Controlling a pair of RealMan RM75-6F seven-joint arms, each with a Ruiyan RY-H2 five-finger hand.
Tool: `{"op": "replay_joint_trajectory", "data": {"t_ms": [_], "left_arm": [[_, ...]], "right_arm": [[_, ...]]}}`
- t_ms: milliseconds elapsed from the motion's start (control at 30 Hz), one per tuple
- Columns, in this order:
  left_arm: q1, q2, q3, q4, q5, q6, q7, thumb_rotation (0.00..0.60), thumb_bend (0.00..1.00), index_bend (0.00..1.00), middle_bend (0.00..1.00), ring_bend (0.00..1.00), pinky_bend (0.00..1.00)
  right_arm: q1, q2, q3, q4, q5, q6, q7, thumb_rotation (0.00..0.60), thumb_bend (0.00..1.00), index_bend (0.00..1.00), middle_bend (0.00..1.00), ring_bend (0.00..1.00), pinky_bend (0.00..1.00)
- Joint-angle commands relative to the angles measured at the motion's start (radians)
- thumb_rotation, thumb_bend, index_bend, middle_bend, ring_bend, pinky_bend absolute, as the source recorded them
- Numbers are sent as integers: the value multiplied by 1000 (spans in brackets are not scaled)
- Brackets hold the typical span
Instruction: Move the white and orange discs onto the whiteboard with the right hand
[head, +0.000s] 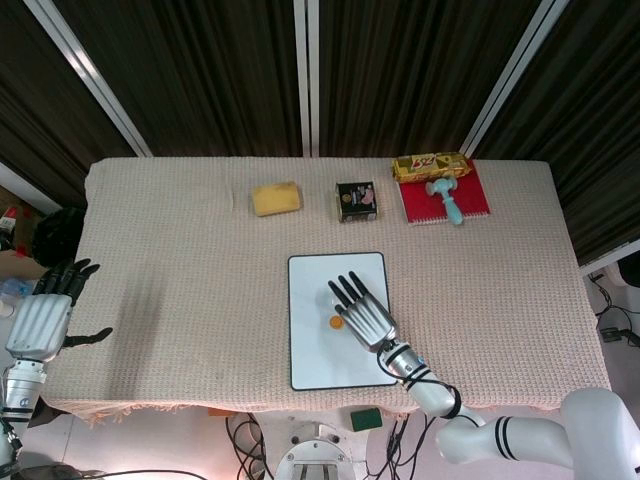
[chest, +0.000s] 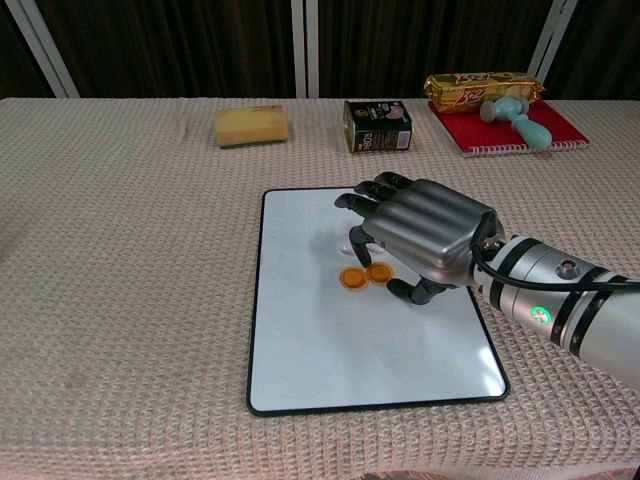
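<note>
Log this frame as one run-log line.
right hand: over flat white whiteboard, fingers curled down | two small orange discs: on board, side by side | white disc: hidden | left hand: idle, off table

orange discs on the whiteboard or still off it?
On it. Both orange discs lie flat on the whiteboard, side by side, well inside its black rim, just under the right hand and its curled fingers.
</note>
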Motion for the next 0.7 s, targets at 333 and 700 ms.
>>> {"op": "replay_joint_trajectory", "data": {"t_ms": [333, 700], "left_arm": [[-1, -1, 1, 0, 2, -2, 2, 515, 39, 130, 86, 0, 106], [-1, -1, 1, -3, 2, -2, 7, 509, 39, 130, 86, 0, 107]], "right_arm": [[3, 13, -3, -17, 7, -4, -6, 600, 364, 408, 9, 0, 0], [-1, 34, -8, -45, -6, 10, 5, 600, 353, 320, 7, 0, 0]]}}
